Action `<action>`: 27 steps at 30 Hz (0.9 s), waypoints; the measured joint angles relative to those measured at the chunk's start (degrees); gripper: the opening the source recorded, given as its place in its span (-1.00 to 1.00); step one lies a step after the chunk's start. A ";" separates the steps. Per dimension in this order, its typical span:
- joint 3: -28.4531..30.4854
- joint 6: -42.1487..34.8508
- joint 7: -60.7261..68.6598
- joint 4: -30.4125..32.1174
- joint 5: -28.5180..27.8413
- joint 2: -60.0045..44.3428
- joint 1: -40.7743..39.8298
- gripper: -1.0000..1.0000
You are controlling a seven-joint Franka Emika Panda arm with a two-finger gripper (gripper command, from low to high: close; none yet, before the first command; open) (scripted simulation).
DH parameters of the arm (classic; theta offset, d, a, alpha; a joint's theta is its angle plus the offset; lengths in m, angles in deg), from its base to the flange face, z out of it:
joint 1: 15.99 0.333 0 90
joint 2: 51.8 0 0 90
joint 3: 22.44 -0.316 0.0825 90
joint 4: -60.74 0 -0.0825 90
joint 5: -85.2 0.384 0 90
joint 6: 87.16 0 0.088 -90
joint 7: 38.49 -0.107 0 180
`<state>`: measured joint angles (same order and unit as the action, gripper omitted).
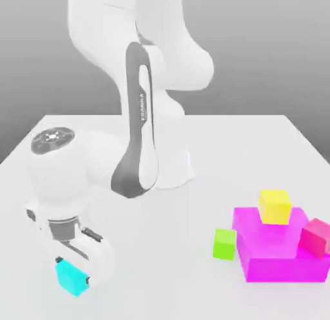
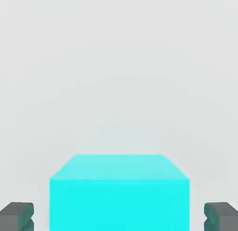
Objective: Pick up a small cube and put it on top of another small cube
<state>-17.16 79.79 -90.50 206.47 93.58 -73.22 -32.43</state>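
The small cube (image 1: 71,278) is bright cyan and rests on the white table near the front, at the exterior view's left. My gripper (image 1: 72,270) reaches down over it, one finger on each side. In the hand view the cyan cube (image 2: 119,193) sits between the two dark fingertips (image 2: 16,216), with a narrow gap visible on each side, so the gripper (image 2: 119,218) stands open around it. A smaller lime-green cube (image 1: 225,243) lies on the table at the exterior view's right.
A large magenta block (image 1: 277,257) sits at the exterior view's right, beside the green cube. A yellow cube (image 1: 275,206) rests on top of it and a pink-red cube (image 1: 316,237) at its right side. The arm's white base (image 1: 171,164) stands mid-table.
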 joint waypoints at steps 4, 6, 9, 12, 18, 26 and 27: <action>-0.07 -0.01 -0.12 0.02 -0.13 0.03 -0.08 -1.00; 0.89 -2.50 -1.04 0.63 -1.35 3.15 0.60 -1.00; 2.26 -7.25 -2.87 1.79 -3.79 9.10 1.45 -1.00; 1.03 -9.03 0.54 3.37 -6.87 12.61 2.79 -1.00; -3.62 -10.21 13.16 6.82 -11.23 17.41 6.96 -1.00; -8.15 -11.48 33.97 11.49 -11.95 23.44 14.72 -1.00; -8.44 -11.64 36.78 12.08 -11.74 24.17 15.94 -1.00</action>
<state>-25.61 68.15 -53.72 218.55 81.84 -49.04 -16.49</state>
